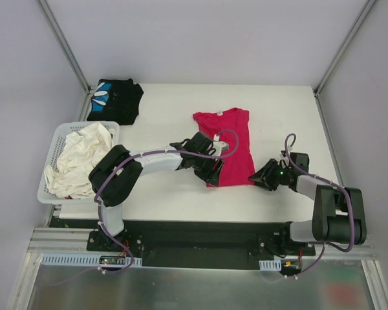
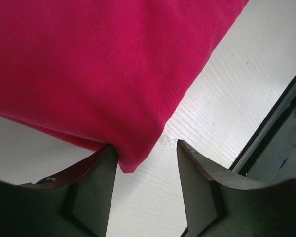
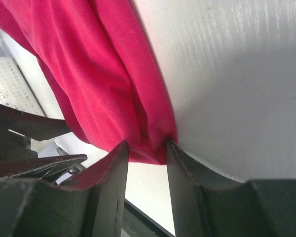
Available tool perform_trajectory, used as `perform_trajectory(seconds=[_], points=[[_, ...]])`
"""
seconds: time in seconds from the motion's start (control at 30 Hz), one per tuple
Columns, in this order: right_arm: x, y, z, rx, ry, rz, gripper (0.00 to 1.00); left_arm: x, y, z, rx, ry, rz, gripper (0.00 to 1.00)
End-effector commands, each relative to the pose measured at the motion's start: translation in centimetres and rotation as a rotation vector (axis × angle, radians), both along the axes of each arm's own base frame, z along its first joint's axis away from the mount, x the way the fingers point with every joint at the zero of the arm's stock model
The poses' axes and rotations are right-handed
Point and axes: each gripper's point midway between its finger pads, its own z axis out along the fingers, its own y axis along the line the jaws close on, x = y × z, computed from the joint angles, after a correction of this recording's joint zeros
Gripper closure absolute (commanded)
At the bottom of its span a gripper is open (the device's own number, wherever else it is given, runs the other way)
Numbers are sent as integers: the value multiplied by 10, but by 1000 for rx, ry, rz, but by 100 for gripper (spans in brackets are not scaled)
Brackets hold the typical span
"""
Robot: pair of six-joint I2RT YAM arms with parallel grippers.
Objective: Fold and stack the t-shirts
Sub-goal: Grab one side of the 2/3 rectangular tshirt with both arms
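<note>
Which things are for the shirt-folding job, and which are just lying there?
For the job: red t-shirt, black t-shirt.
Just lying about: white basket, white cloths heaped in it.

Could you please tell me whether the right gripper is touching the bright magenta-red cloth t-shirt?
Touching. The right wrist view shows a bunched edge of the bright magenta-red cloth t-shirt between the right gripper's still-open fingers, not yet pinched.

On tabletop [image 1: 161,123], flat shirt [image 1: 229,139] at centre; folded shirt [image 1: 115,100] at far left corner; nearer, at left edge, basket [image 1: 59,137] holding cloths [image 1: 77,158]. Left jaws and right jaws at flat shirt's two near corners.
</note>
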Motion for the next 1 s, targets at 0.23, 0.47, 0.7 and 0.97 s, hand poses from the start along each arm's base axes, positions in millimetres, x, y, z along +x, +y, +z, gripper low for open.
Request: perform_trajectory(seconds=[0.23,0.47,0.7,0.97], points=[[7,-1,3,3,-5,-2,87,-5,-5,-1,-9,31,-14,72],[8,-1,3,5,-3,-2,99,-6,-2,-5,2,33,-11,86],[11,-1,8,8,-14,-10,99,-6,-4,-4,-2,33,-13,100],[16,0,14,16,-29,-6,99,-6,0,-8,12,30,-4,100]])
